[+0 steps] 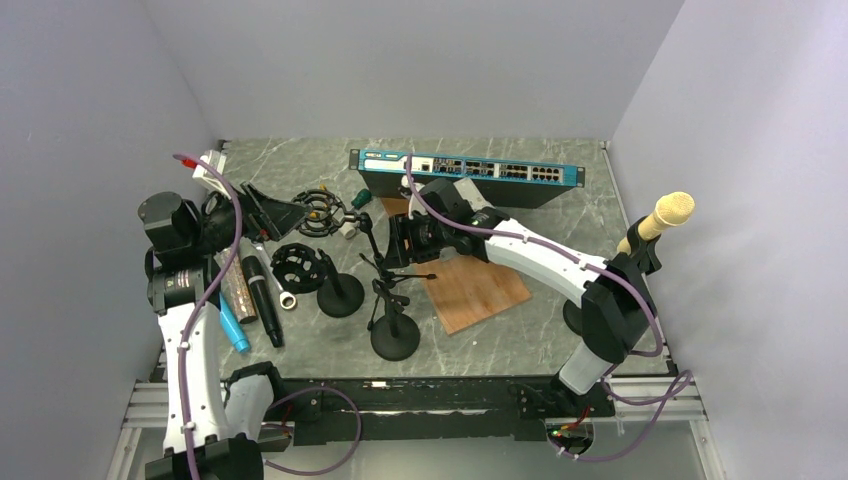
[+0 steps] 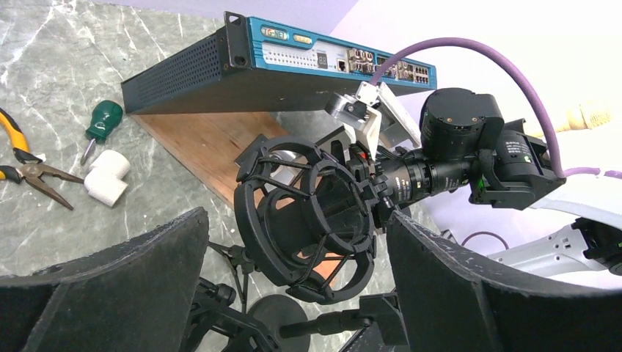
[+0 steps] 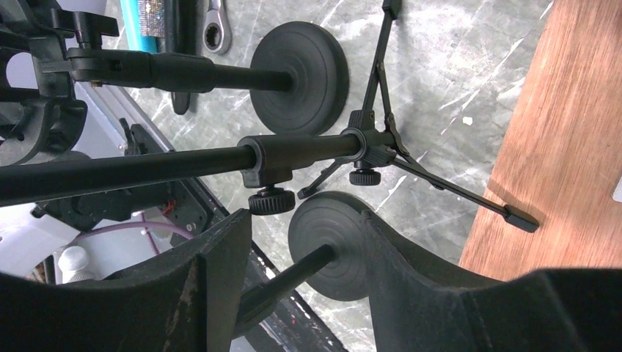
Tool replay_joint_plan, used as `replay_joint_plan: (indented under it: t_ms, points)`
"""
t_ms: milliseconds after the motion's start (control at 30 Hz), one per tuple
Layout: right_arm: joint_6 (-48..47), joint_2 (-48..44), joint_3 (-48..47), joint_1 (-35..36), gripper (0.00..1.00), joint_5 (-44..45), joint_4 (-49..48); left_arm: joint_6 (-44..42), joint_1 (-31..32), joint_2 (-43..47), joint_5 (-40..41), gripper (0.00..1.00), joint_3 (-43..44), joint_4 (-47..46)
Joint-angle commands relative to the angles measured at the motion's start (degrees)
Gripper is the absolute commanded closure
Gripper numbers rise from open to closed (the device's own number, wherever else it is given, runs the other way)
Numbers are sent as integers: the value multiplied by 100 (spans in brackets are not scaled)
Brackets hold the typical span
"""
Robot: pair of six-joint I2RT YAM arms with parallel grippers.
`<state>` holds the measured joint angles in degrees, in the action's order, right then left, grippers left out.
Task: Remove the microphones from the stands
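Note:
A beige microphone (image 1: 668, 212) stands tilted in a clip on a stand at the far right, behind my right arm; its tip shows in the left wrist view (image 2: 590, 116). A black microphone (image 1: 262, 298) lies loose on the table at the left. My left gripper (image 1: 298, 212) (image 2: 295, 220) is open, its fingers on either side of an empty black shock mount (image 2: 304, 220) on a tripod stand. My right gripper (image 1: 395, 243) (image 3: 306, 220) is open at the thin pole (image 3: 293, 282) of the tripod stand (image 3: 330, 246), apart from the beige microphone.
A round-base stand (image 1: 340, 295) carries another shock mount (image 1: 298, 265). A blue network switch (image 1: 465, 172) lies at the back and a wooden board (image 1: 480, 288) in the middle. Pliers, a green screwdriver (image 2: 103, 121), a white fitting (image 2: 106, 176), a wrench and a blue tool (image 1: 233, 327) lie on the left.

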<state>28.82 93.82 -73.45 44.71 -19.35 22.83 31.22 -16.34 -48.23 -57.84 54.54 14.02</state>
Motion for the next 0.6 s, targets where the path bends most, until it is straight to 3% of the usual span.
replay_joint_plan:
  t_ms: [0, 567]
  points:
    - [182, -13, 67, 56, 42, 51, -455, 120, 35, 64, -179, 7, -64, -336]
    - [61, 14, 193, 409, 71, 788, -761, 133, 120, 85, -232, 11, -127, -391]
